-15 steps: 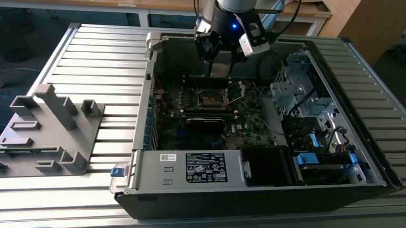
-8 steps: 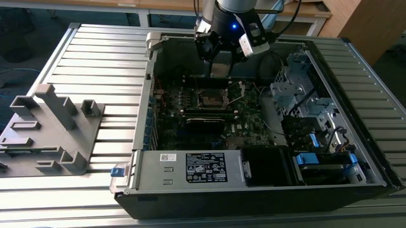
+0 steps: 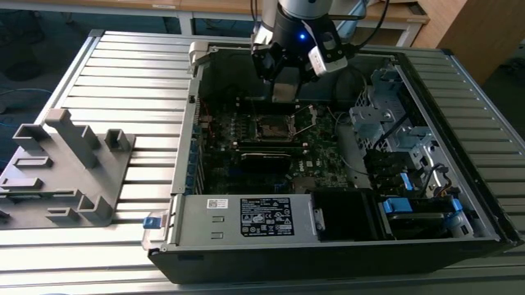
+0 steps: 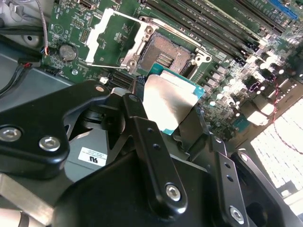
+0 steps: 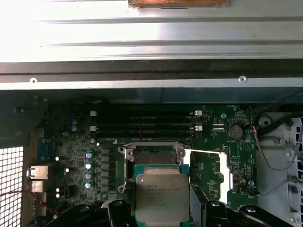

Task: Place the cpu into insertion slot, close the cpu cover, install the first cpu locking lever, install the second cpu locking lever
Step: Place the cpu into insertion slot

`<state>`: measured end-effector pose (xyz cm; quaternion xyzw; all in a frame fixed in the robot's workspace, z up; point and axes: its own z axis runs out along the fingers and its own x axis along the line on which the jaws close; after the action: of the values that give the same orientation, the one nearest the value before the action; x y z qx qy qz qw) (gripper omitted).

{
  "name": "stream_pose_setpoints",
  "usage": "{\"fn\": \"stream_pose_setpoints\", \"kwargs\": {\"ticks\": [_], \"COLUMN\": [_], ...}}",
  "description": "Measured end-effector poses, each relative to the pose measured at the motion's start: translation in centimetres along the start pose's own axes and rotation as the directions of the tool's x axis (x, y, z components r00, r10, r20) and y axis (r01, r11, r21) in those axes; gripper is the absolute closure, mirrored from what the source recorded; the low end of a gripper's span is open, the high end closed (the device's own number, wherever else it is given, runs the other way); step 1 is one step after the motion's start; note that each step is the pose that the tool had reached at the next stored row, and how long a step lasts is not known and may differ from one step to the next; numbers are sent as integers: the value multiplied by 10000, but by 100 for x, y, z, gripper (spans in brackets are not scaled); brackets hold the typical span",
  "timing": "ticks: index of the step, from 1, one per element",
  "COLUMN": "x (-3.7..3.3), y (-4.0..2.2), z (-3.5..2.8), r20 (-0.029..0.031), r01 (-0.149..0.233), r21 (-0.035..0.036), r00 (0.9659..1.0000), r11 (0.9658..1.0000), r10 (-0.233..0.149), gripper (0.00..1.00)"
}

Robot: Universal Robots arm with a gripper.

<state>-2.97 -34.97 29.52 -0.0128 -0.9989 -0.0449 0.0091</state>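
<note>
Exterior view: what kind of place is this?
Likely a robot lab or workshop. An open computer case lies on a ribbed metal table, the arm's tool holds a cpu over the motherboard, and wooden desks stand behind.

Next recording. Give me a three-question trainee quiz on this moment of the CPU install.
1. True or false: the cpu is already seated in the insertion slot.
2. The cpu cover is: A) shut over the slot, B) swung open beside the slot, C) held in the gripper.
3. Fill in: the gripper is shut on the ____.
Key: 1 false, it is held in the gripper, not seated; 2 B; 3 cpu.
</note>
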Motion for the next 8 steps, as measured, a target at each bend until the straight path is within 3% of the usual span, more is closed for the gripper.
{"fn": "stream_pose_setpoints", "kwargs": {"ticks": [8], "x": [-1], "y": [-7], "z": [80], "r20": [-1], "r01": [0], "r21": [2], "r00": [10000], "r11": [10000], "r10": [0], "gripper": [46]}}
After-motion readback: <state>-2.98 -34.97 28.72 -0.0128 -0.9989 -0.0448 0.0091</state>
